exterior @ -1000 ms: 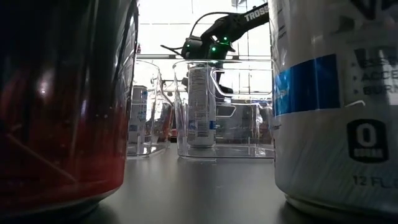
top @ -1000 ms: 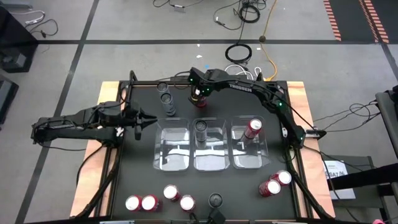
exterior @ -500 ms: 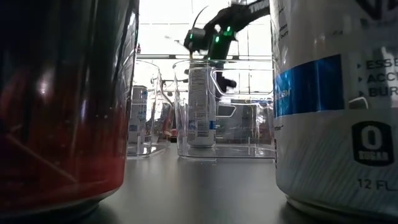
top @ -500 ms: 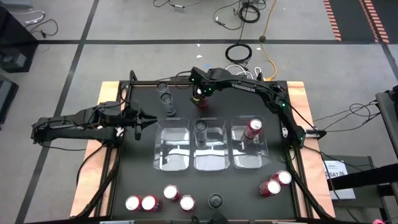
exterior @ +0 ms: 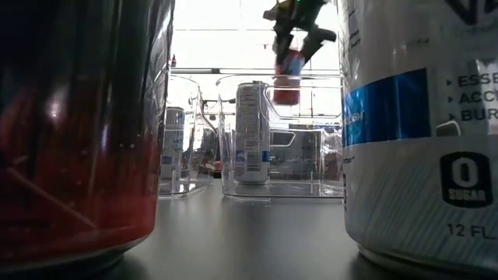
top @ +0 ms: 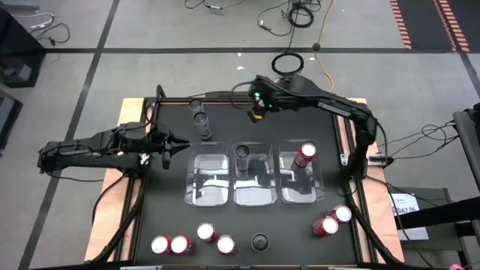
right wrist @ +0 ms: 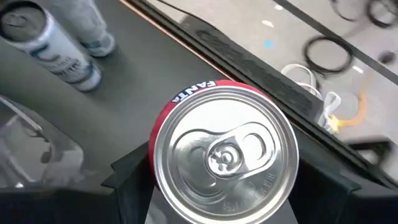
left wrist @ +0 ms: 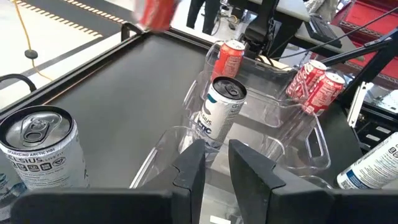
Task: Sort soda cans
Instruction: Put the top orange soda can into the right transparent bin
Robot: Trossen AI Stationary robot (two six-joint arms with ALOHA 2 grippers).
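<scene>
Our right gripper [top: 258, 109] is clamped on a red can [right wrist: 222, 149], its fingers pressed against the can's sides, and it has just risen: a second ago it sat low over the far middle of the table [top: 172, 217], and now it has lifted and swung toward the far right, so that the low view shows the can hanging in the air above the rim level of the bins. We judge the pick done and the carry begun. Just below it stand three clear bins in a row: the right bin [top: 319, 187] already holds one red can [top: 303, 155], the middle bin [top: 268, 196] holds a grey-topped can [top: 243, 154], and the left bin [top: 191, 191] looks empty. So the held red can most likely belongs in the right bin, beside its like. Farther out, two grey cans [top: 200, 120] stand at the far left of the table, near our left gripper [top: 180, 142], which waits at the left edge with its fingers a little apart, as its wrist view shows. At the near edge wait more red cans [top: 169, 244], a pair at the near right [top: 330, 222], and a dark can [top: 259, 241], all unsorted.
</scene>
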